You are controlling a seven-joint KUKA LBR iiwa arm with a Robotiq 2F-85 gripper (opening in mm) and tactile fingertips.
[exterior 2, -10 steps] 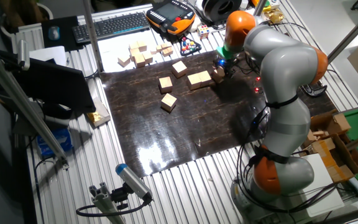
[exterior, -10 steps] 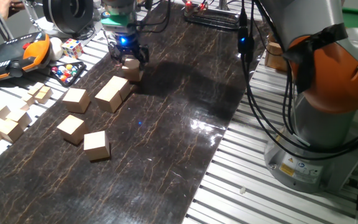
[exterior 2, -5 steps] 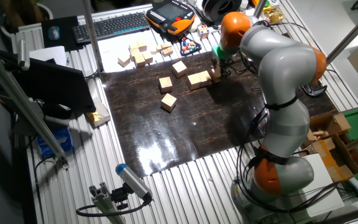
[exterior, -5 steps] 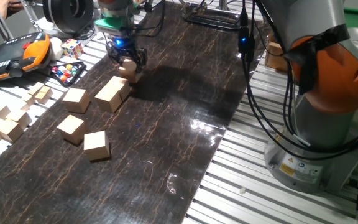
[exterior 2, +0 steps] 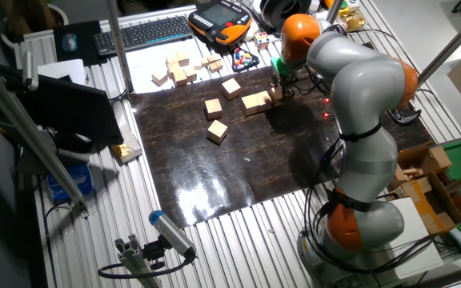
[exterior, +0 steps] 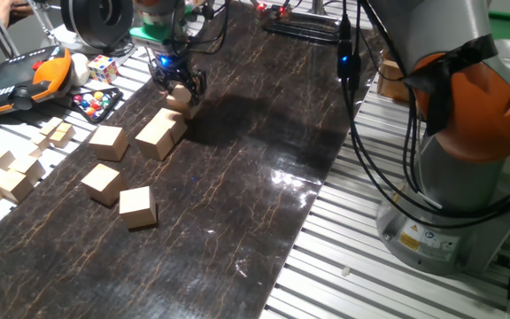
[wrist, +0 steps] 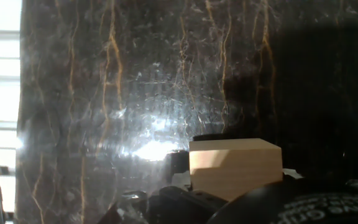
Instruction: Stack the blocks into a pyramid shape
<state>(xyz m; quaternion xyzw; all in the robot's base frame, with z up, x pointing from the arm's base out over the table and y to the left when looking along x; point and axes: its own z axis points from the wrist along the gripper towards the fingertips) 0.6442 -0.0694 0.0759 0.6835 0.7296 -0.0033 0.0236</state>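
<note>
Tool (exterior: 179, 86) held its pinched block (exterior: 181, 96) nearly still, probably airborne | no tiers built; five blocks loose on surface (exterior: 237, 177).

A robotics lab: a grey and orange robot arm (exterior 2: 366, 120) stands on a slotted aluminium bench (exterior: 397, 283), cables (exterior: 370, 151) trail about, and a control tablet (exterior 2: 218, 18), keyboard (exterior 2: 142, 34) and mouse (exterior 2: 70, 42) lie at one end.

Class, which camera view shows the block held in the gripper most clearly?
The hand view: the block sits in the lower frame, its faces sharply lit. In one fixed view it is small between the gripper's fingers; in the other fixed view it is barely distinguishable.
</note>
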